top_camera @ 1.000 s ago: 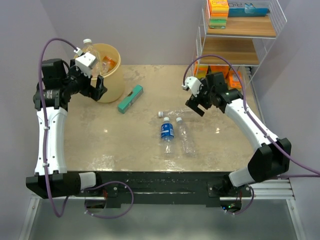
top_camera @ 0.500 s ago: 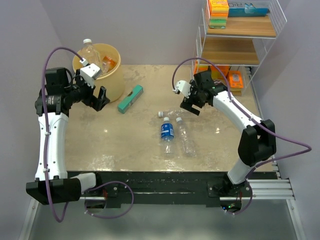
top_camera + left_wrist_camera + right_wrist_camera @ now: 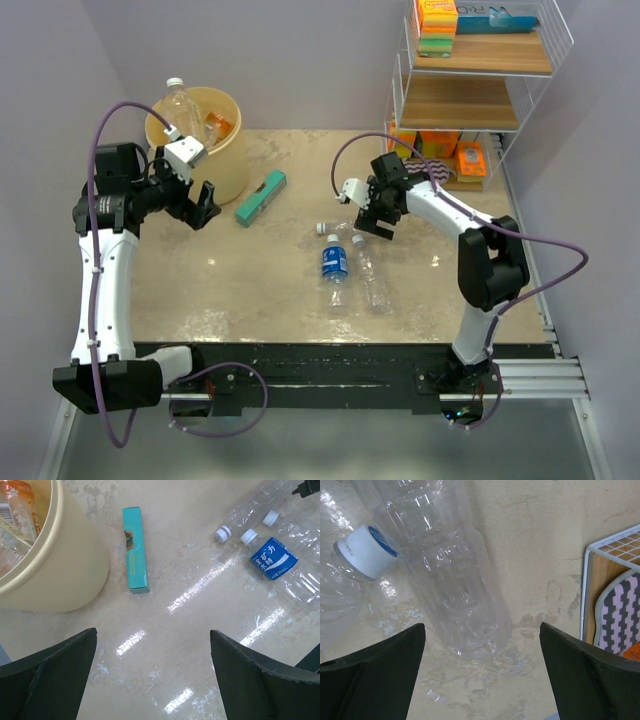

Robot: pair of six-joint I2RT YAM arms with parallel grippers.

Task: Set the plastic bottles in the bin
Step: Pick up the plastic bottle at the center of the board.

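Pale yellow-tan round plastic bin (image 3: 228, 172): stands at the far-left corner of the beige mottled table (image 3: 250, 290). It holds several bottles, among them a clear white-capped bottle (image 3: 177, 98) leaning above the rim and orange bottles (image 3: 217, 127).
Blue-labelled plastic bottle (image 3: 334, 268): lies near the table's middle, cap toward the far edge.
Clear plastic bottle (image 3: 371, 275): lies just beside the blue-labelled one, on its right (roughly parallel, cap also toward the far edge).
Crosswise clear bottle (image 3: 343, 228): lies just beyond those two caps, with its own white cap pointing left.
Left gripper (image 3: 204, 206): released, fingers spread wide with nothing between them. It hovers just beside the bin, on the side facing the table's middle.
Right gripper (image 3: 372, 228): released, fingers spread wide over the base end of the crosswise clear bottle. Contact cannot be told.
Flat teal rectangular box (image 3: 261, 197): lies on the table between the bin and the three bottles.
White wire shelf rack (image 3: 400, 95): stands at the far-right corner.
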